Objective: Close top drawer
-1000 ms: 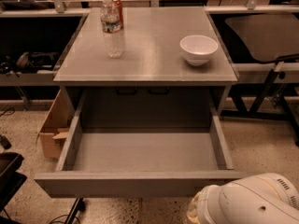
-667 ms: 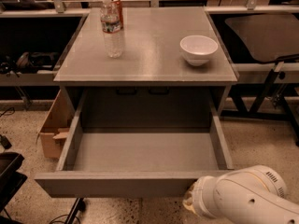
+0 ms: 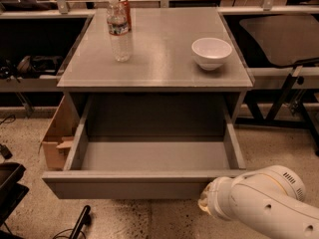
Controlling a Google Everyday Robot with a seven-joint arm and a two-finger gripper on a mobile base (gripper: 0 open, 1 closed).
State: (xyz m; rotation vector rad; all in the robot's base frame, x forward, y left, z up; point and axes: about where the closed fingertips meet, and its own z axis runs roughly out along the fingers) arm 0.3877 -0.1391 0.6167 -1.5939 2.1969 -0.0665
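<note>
The top drawer [image 3: 129,187] is a wide matte-grey drawer, pulled far out of the grey cabinet [image 3: 159,68]. Its inside [image 3: 154,156] is empty. Its plain front panel faces me low in the camera view. My white arm [image 3: 269,205] comes in from the bottom right. My gripper [image 3: 208,205] is at the arm's left end, right by the right part of the drawer's front panel, and is mostly hidden by the arm.
On the cabinet top stand a clear water bottle [image 3: 118,31], a red can [image 3: 126,5] behind it and a white bowl [image 3: 212,52]. A cardboard box [image 3: 57,136] sits left of the cabinet. Black frames [image 3: 279,98] stand at the right, and a black object [image 3: 10,190] at the bottom left.
My arm has moved forward, its end pushing the drawer's front panel. The drawer has moved a little way in.
</note>
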